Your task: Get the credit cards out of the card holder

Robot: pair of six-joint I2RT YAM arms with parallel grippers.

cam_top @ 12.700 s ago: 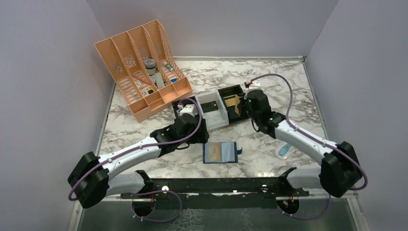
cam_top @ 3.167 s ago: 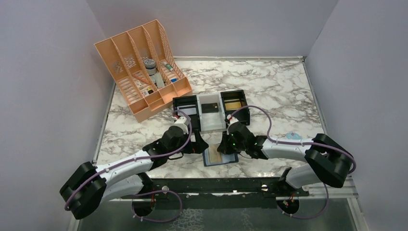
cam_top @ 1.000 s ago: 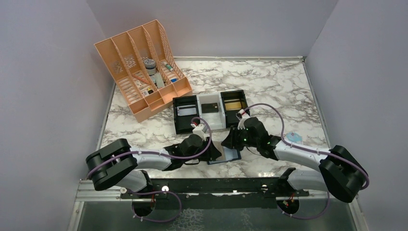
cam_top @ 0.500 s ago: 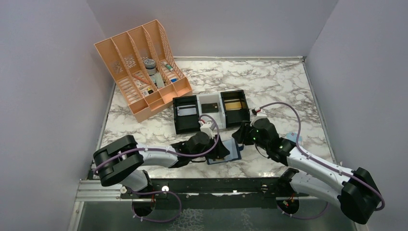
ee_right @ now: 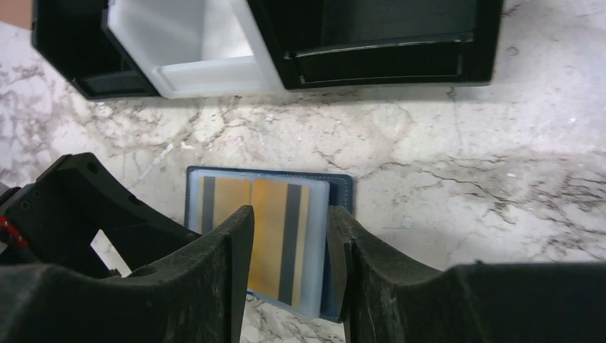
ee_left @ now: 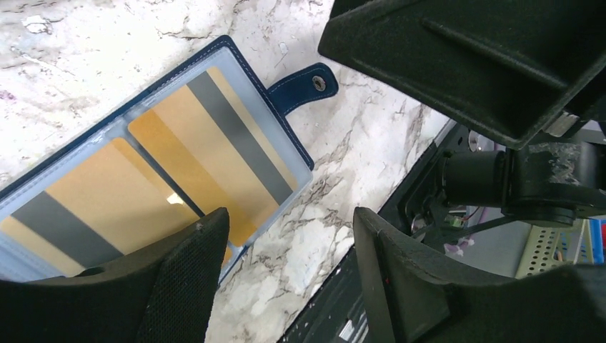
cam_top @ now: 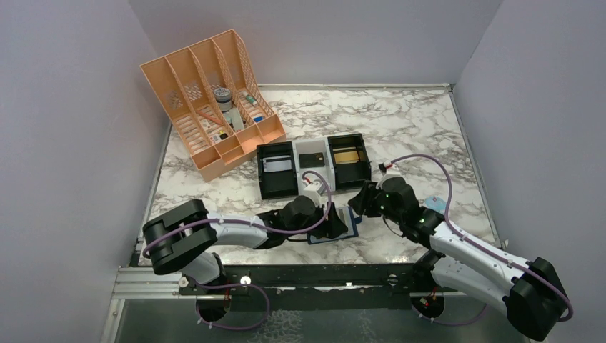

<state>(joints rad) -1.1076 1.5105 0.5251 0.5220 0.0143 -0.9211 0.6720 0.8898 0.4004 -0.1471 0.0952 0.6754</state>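
The card holder [ee_left: 289,125] lies open on the marble, a navy bifold with a strap tab [ee_left: 309,87]. Two gold-tan credit cards [ee_left: 214,139] with grey stripes sit in its clear sleeves. My left gripper [ee_left: 286,275] is open, low over the holder's near corner, with only marble between its fingers. My right gripper [ee_right: 289,264] is also open, hovering above the holder [ee_right: 339,193] and framing one card [ee_right: 275,229]. It holds nothing. From above, the left gripper [cam_top: 334,223] covers most of the holder [cam_top: 350,219]. The right gripper [cam_top: 359,202] sits just beyond it.
Three small trays stand behind the holder: a black one [cam_top: 277,187], a white one [cam_top: 312,151], and a black one [cam_top: 351,173] holding a gold card. An orange slotted rack [cam_top: 211,100] stands at the back left. A small pale blue thing [cam_top: 433,204] lies to the right.
My left gripper slid right over the holder and its jaws narrowed. My right gripper moved from the trays toward the holder and opened a little.
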